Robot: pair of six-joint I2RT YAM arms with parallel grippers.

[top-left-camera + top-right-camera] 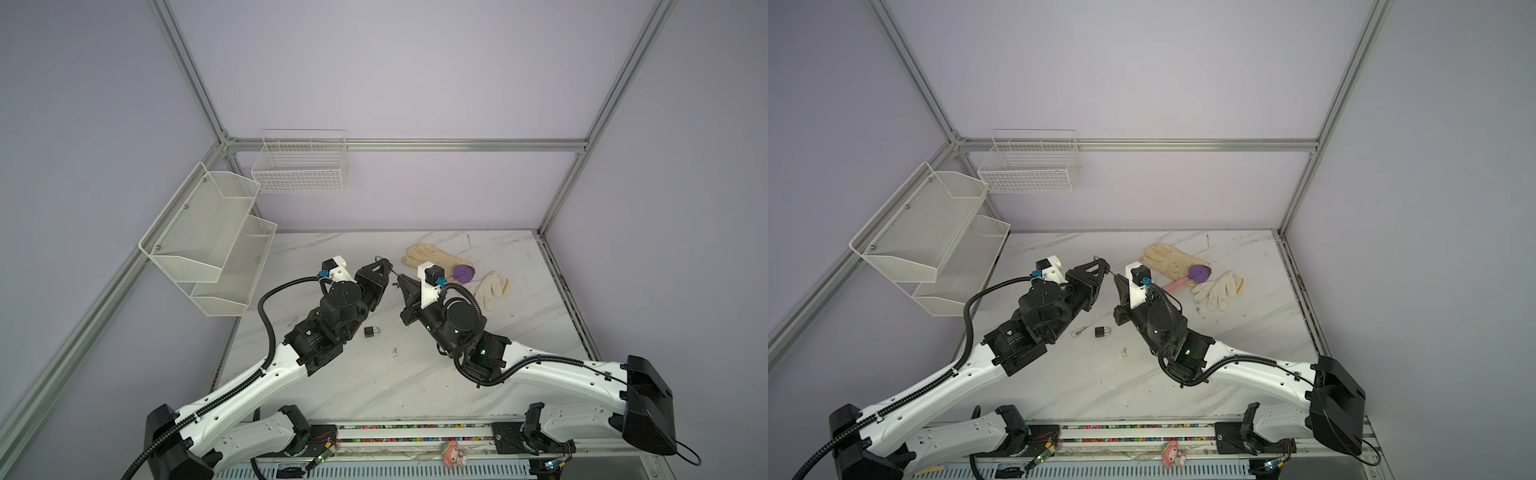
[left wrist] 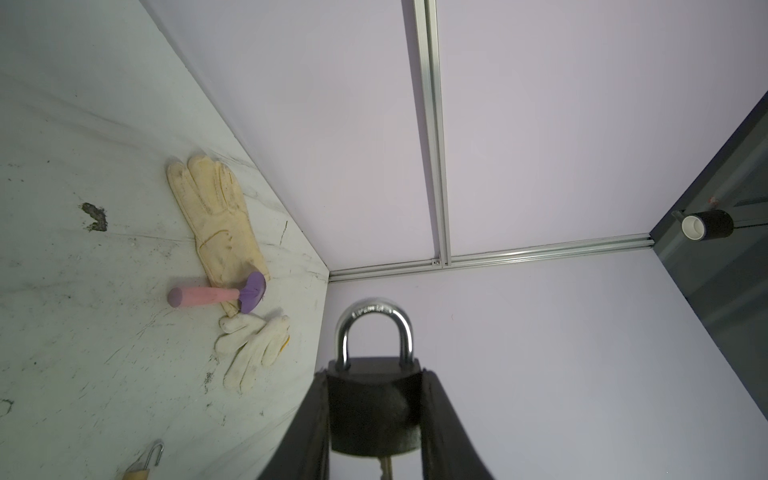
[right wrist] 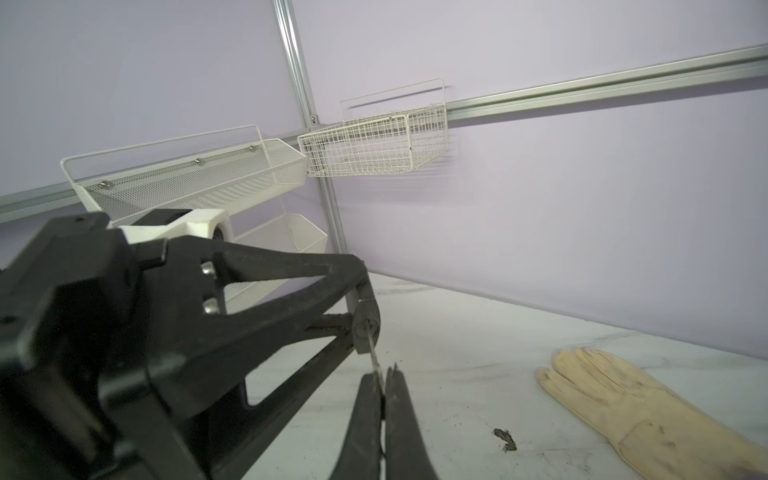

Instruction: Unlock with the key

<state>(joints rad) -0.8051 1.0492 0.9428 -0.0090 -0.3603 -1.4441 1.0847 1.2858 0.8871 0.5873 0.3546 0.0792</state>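
My left gripper (image 2: 374, 374) is shut on a black padlock (image 2: 372, 411) with a silver shackle (image 2: 374, 328), and holds it above the marble table. Both top views show this gripper (image 1: 384, 266) at mid-table, facing my right gripper (image 1: 401, 282). My right gripper (image 3: 383, 376) is shut on the thin metal key (image 3: 373, 357). The key's blade runs into the keyhole in the padlock's bottom face (image 3: 366, 328). In the left wrist view the key (image 2: 386, 467) sticks out under the lock body. The shackle looks seated in the body.
A second small padlock (image 1: 372, 331) lies on the table below the grippers, with a wire ring (image 1: 1079, 331) beside it. A yellow glove (image 1: 432, 255), a white glove (image 1: 490, 291) and a pink-handled purple tool (image 1: 463, 273) lie at the back right. White baskets (image 1: 208, 232) (image 1: 301, 166) hang on the walls.
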